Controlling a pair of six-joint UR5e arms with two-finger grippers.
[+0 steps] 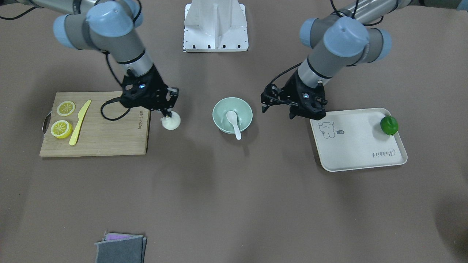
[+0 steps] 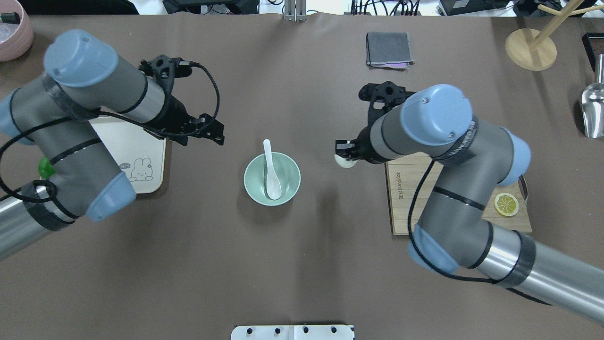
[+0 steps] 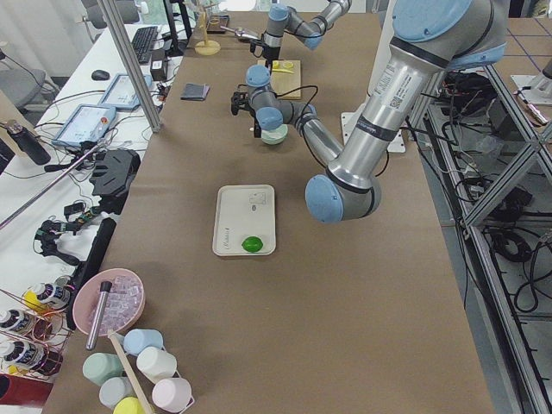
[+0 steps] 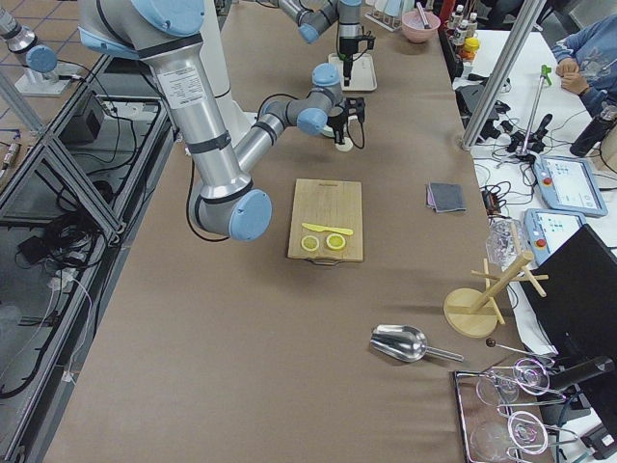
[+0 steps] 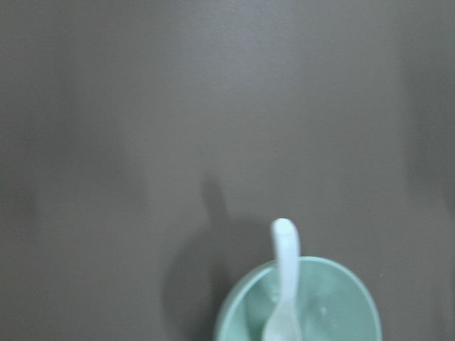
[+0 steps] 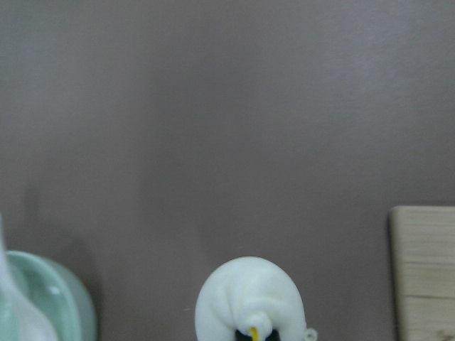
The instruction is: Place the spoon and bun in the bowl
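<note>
- Clamping the small round white steamed bun (image 1: pixel 172 121) by its pleated top, my right gripper (image 1: pixel 169 116) has its fingers closed on something soft. I judge that so narrow a pinch could slip or tear, which would drop the bun on the brown table short of its goal.
- The bun is just beside the corner of the bamboo cutting board (image 1: pixel 109 135) and well apart from its target. It has cleared the table. If carried too low, it could strike the rim and shove the dish aside.
- Next out, at the table's middle, the round pale mint-green bowl (image 1: pixel 244 109) holds the small white plastic soup spoon (image 1: pixel 233 119). Its scoop is down inside and its handle leans over the rim on the side away from me. A bun released onto that handle could lever the spoon out, so the open half of the bowl looks safer.
- Beyond the bowl, my left gripper (image 1: pixel 264 103) hangs empty with its jaws apart, near enough that it could crowd my approach.
- Behind it, the cream rectangular tray (image 1: pixel 358 146) with a rabbit drawing carries a small glossy green fruit (image 1: pixel 389 125) near one edge.
- At the cutting board's outer end lie two yellow lemon slices (image 1: pixel 66 108) and a yellow plastic knife (image 1: pixel 80 122).
</note>
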